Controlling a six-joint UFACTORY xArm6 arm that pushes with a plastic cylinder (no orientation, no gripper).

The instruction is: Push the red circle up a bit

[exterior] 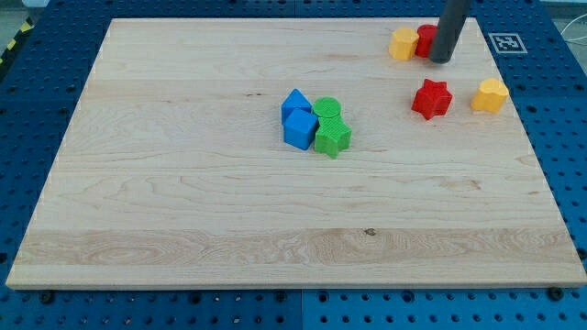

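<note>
Wooden tabletop [183, 202] on blue pegboard. At centre, two blue blocks [296, 117] touch a green circle [326, 108] and green star [332, 137]. Top right: yellow block [402, 43], red circle [426, 39] against the rod's tip [441, 60], red star [431, 98], yellow block [490, 95]. No pincer fitted.

Pale grained wood board [183, 202]; matt plastic-looking red circle [426, 39]; dark matt rod.
</note>
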